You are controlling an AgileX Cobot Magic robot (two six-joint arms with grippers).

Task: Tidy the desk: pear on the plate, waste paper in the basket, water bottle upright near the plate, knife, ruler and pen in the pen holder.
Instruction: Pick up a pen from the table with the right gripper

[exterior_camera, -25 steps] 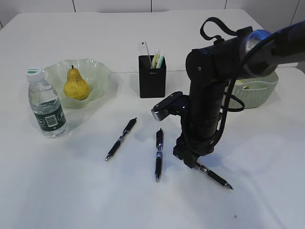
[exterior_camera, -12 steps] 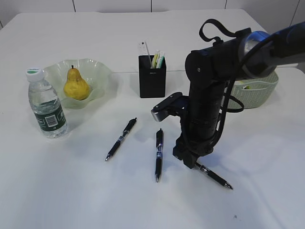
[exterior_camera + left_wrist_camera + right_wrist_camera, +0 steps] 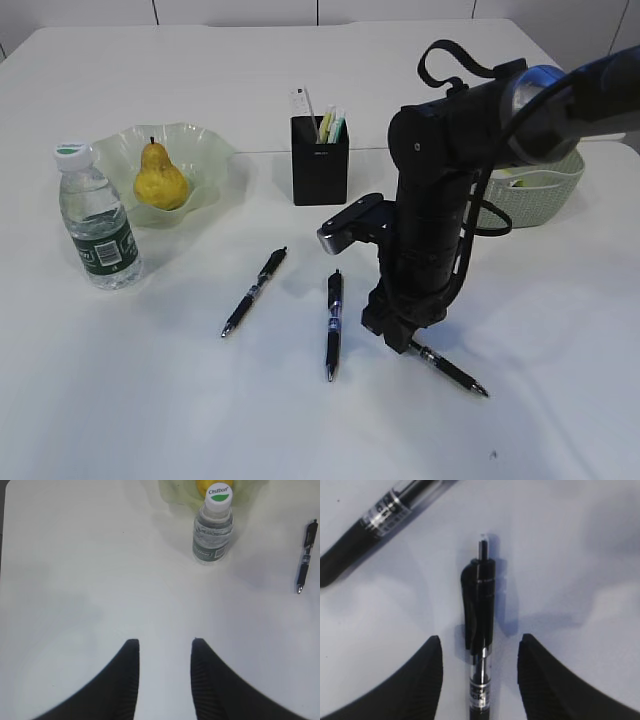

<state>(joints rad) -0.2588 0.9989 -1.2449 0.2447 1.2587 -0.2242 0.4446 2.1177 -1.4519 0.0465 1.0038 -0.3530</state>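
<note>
On the desk (image 3: 560,330), the pear (image 3: 160,178) sits in the plate (image 3: 205,150) at back left. The water bottle (image 3: 96,217) stands upright just in front of the plate's left side. The pen holder (image 3: 320,162) stands centre back, the basket (image 3: 540,190) at back right. Three pens lie in front: left pen (image 3: 254,291), middle pen (image 3: 333,324), right pen (image 3: 450,369), the last lying between the right gripper's (image 3: 479,662) jaws.

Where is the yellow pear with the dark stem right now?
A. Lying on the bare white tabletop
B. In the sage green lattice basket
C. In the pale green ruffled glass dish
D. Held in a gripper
C: the yellow pear sits upright inside the pale green ruffled glass dish, behind the clear water bottle.
</note>
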